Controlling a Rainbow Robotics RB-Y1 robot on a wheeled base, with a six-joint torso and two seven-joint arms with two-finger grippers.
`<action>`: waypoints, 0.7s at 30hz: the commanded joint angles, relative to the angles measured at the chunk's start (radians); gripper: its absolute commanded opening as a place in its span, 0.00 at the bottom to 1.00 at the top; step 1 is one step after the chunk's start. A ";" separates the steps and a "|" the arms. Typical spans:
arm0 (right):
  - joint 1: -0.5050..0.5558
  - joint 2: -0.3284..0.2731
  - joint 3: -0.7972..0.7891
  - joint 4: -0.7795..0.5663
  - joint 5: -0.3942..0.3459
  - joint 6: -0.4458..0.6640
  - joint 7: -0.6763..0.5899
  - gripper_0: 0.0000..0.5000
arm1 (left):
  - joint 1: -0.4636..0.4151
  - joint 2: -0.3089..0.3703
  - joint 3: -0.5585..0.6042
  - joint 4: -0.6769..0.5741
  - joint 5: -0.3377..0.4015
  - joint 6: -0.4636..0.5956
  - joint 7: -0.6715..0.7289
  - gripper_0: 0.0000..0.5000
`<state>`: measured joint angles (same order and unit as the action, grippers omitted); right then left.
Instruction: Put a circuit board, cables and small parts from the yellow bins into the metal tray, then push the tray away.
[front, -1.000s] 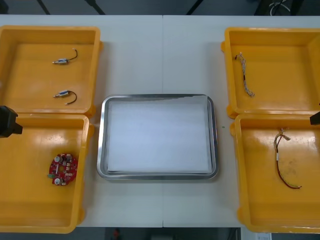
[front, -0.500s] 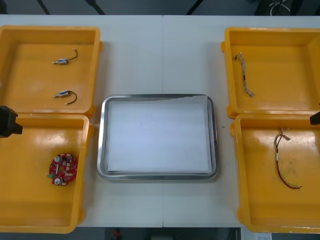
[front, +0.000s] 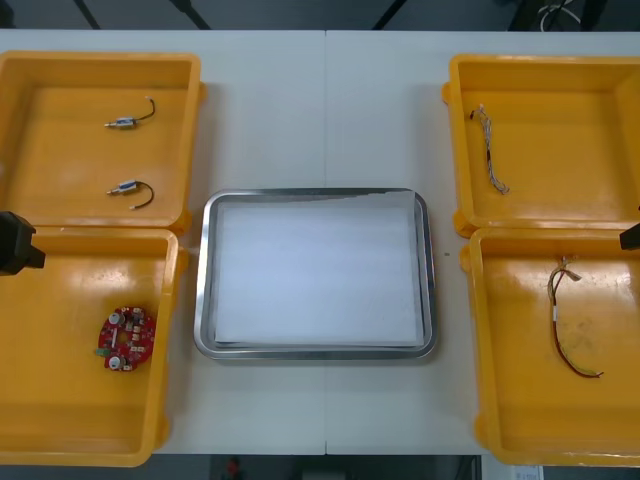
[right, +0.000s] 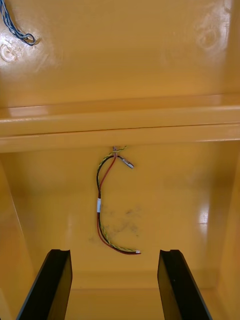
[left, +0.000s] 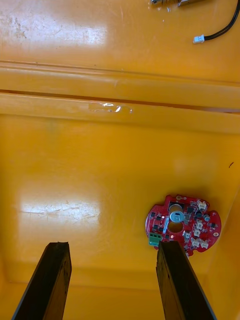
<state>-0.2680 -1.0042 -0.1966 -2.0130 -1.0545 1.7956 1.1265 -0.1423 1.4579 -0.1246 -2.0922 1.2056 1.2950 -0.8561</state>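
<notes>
Electronics assembly bench in a lab or workshop: a light table (front: 325, 110) carries yellow bins (front: 60, 160) along its left and right edges and a metal tray (front: 203, 270) at its centre, with a red circuit board (front: 125, 338), cables (front: 556, 312) and small metal parts (front: 122, 123) sorted by kind in the bins.

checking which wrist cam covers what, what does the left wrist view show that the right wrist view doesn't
Left wrist view, not the right: the round red circuit board beside the open left gripper, and a black cable in the far left bin. Right wrist view, not the left: the red and yellow cable ahead of the open right gripper, and a twisted blue and white cable in the far right bin. Shared: yellow bin floor, a dividing wall, two black fingers standing apart.
</notes>
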 joint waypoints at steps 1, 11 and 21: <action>0.010 0.001 -0.021 -0.026 0.007 -0.009 0.041 1.00 | 0.000 0.044 0.011 -0.014 -0.009 -0.008 -0.060 1.00; 0.010 0.001 -0.021 -0.026 0.007 -0.009 0.041 1.00 | 0.000 0.044 0.011 -0.014 -0.009 -0.008 -0.060 1.00; 0.010 0.001 -0.021 -0.026 0.007 -0.009 0.041 1.00 | 0.000 0.044 0.011 -0.014 -0.009 -0.008 -0.060 1.00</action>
<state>-0.2680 -1.0042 -0.1966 -2.0130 -1.0545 1.7956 1.1265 -0.1423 1.4579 -0.1246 -2.0922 1.2056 1.2950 -0.8561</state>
